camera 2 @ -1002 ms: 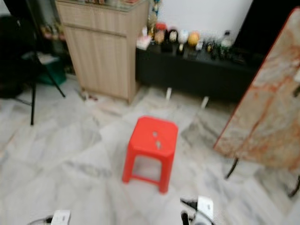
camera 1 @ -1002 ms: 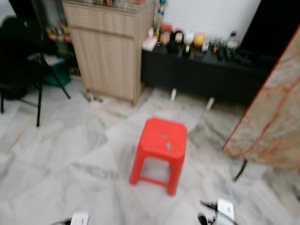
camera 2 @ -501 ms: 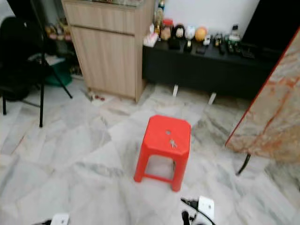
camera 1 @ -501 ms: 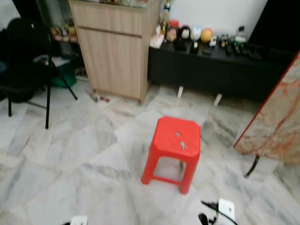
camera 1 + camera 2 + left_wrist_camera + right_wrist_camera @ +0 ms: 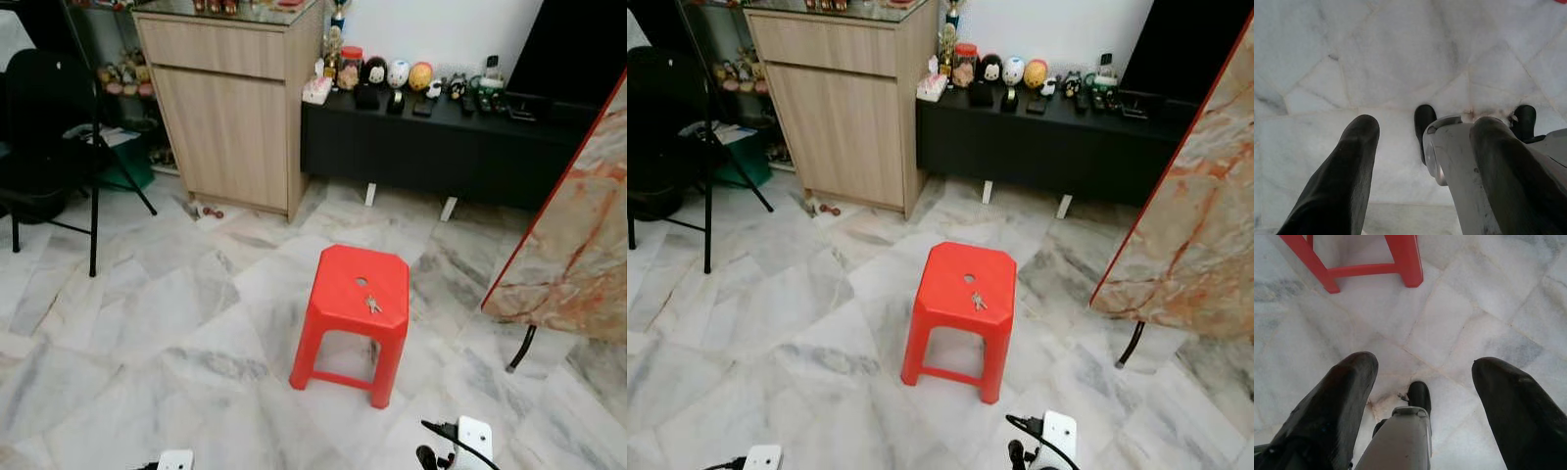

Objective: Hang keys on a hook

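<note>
1. Sharper now than half a second ago: the blur clears as the head camera settles, and the red stool (image 5: 353,318) sits a touch lower and more central in the frame, with the camera shifting rather than the stool.
2. Keys (image 5: 372,305) lie on the stool's seat, just below its round centre hole, right of middle in the frame.
3. Left hand (image 5: 1422,161) hangs low over the marble floor (image 5: 147,323), its two black fingers (image 5: 1347,171) spread wide with nothing between them.
4. Right hand (image 5: 1422,401) hangs the same way, fingers wide apart and empty, with the stool's legs at the upper edge of its wrist view.
5. Wooden cabinet (image 5: 230,108) stands at upper left of the frame, and the low black TV bench (image 5: 431,142) beside it carries a row of small figurines (image 5: 397,73).
6. Marble-patterned slab (image 5: 573,255) leans in at the right edge, well apart from the stool.
7. Black chair (image 5: 39,127) stands at far left.
</note>
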### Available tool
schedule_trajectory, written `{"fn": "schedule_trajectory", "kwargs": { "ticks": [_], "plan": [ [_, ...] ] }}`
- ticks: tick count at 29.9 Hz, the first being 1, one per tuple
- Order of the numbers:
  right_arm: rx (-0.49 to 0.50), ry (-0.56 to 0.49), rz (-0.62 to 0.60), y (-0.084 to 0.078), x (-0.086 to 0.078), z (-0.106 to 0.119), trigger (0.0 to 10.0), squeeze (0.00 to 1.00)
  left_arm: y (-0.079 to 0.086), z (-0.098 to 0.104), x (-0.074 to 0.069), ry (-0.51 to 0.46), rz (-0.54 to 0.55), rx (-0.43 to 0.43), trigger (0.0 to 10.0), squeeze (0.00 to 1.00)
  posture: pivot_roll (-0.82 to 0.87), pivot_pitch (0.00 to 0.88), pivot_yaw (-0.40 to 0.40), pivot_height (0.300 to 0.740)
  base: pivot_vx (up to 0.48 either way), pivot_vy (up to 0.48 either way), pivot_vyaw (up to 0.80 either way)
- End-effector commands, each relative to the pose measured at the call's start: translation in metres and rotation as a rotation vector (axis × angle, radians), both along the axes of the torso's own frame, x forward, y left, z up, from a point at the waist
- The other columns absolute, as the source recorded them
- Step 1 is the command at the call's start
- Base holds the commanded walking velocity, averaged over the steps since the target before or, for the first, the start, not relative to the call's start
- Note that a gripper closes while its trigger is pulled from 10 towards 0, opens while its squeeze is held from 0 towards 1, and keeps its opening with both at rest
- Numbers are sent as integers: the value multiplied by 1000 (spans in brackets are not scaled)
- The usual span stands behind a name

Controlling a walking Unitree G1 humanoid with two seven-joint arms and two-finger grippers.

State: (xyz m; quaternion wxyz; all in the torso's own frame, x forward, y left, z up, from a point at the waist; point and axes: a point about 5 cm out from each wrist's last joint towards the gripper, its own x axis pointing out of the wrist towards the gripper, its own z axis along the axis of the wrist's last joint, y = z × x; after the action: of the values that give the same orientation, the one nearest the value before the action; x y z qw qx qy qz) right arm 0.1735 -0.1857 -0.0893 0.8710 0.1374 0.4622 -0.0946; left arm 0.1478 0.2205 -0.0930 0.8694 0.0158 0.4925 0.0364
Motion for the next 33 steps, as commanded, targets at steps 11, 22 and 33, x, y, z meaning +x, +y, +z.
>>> {"fn": "schedule_trajectory", "kwargs": {
  "ticks": [11, 22, 33],
  "plan": [
    [-15, 0, 8, -4, -1, 0, 10000, 0, -3, -3, -4, 23, -8, -1, 10000, 0, 41, 0, -59, 740, 259, 0, 0],
    [-16, 3, 20, -4, -1, 0, 10000, 0, -5, -2, -3, 17, -7, -5, 10000, 0, 41, 0, -58, 740, 300, 0, 0],
    [-19, 6, 35, -3, -2, 0, 10000, 0, -1, -1, -3, 13, -1, -3, 10000, 0, 43, 0, -58, 740, 316, 0, 0]
  ]
}}
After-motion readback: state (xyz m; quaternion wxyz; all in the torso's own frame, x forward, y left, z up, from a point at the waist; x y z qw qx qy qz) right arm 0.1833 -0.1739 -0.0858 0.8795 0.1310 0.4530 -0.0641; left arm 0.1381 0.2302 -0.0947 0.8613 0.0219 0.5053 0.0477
